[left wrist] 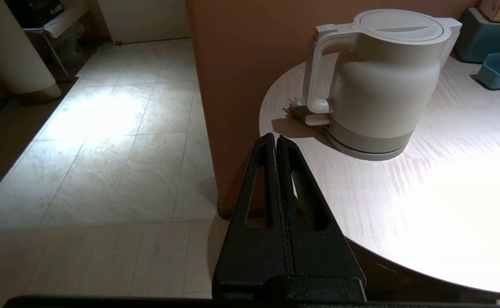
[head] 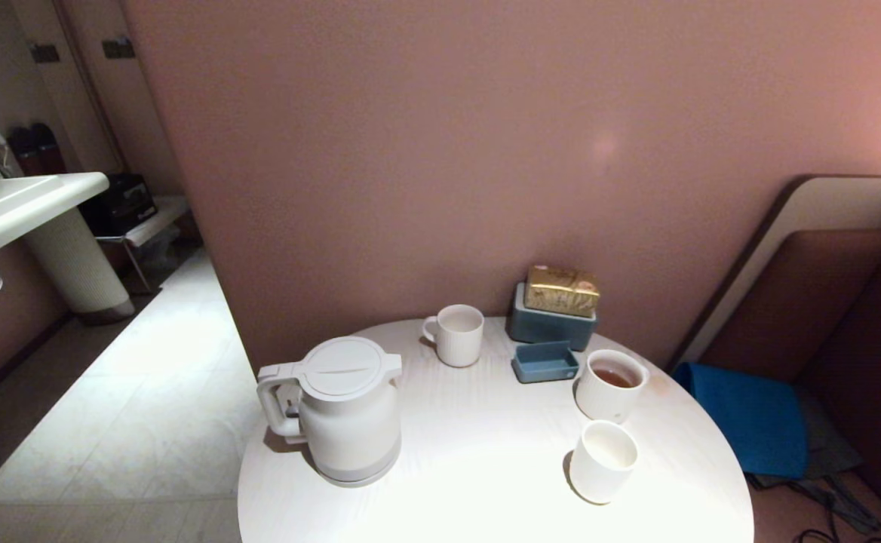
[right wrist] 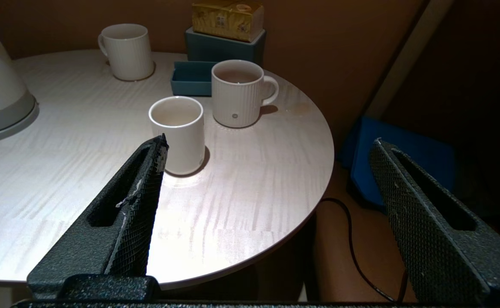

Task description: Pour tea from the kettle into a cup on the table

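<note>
Standing upright on the left part of the round white worktop (head: 486,467), the kettle (head: 346,411) is showing its lid closed and its loop handle turned toward the worktop's left edge, with a grey band at its foot. Nothing is touching it. The cup (head: 603,461), handleless and smooth-sided, is sitting near the front right of the worktop and looking empty. Just behind it a wider white ribbed mug (head: 610,385) is already holding reddish-brown tea (head: 612,377). A 3rd white vessel, a handled mug (head: 455,335), is standing further back near the wall, beside a small blue tray (head: 544,362) and a blue box (head: 550,326) carrying a gold packet (head: 561,289).

Neither arm is showing in the head view. The left tool (left wrist: 275,137) is hanging off the worktop's edge, pointing toward the kettle's handle, its fingers pressed together. The right tool (right wrist: 269,143) is hovering before the worktop with its fingers spread wide, holding nothing, the cup lying between them further ahead.

From here, the risks are looking plain. The cup is narrow and standing close to the filled mug, so a poorly aimed spout could be sending tea onto the worktop or into the wrong vessel. A large kettle gripped only by its handle could be swinging and tipping too fast.
</note>
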You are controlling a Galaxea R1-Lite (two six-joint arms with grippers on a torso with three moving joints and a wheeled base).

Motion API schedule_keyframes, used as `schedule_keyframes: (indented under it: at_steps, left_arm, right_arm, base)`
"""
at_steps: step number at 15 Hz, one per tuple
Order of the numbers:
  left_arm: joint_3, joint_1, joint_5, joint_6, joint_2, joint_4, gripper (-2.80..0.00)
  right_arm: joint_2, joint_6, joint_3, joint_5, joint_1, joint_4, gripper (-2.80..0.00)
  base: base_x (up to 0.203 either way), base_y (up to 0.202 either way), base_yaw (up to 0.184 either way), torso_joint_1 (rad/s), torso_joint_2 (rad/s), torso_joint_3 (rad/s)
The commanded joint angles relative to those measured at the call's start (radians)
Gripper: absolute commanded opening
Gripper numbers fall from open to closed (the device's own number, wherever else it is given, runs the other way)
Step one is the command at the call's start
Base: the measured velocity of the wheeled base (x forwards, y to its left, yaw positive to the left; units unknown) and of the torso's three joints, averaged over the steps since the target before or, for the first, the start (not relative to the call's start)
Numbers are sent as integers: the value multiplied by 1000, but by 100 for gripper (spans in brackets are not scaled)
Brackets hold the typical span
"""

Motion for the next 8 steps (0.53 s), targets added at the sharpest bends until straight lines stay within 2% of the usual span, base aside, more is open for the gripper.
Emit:
schedule_keyframes:
  at_steps: [1,8]
  left_arm:
    - [0,0,0,0,1,0,-280]
    - [0,0,0,0,1,0,-280]
  right_arm:
    - [1,0,0,0,1,0,0]
    - [1,10,-1,-16,1,1,0]
  base:
    - [0,0,0,0,0,0]
    - [0,0,0,0,0,0]
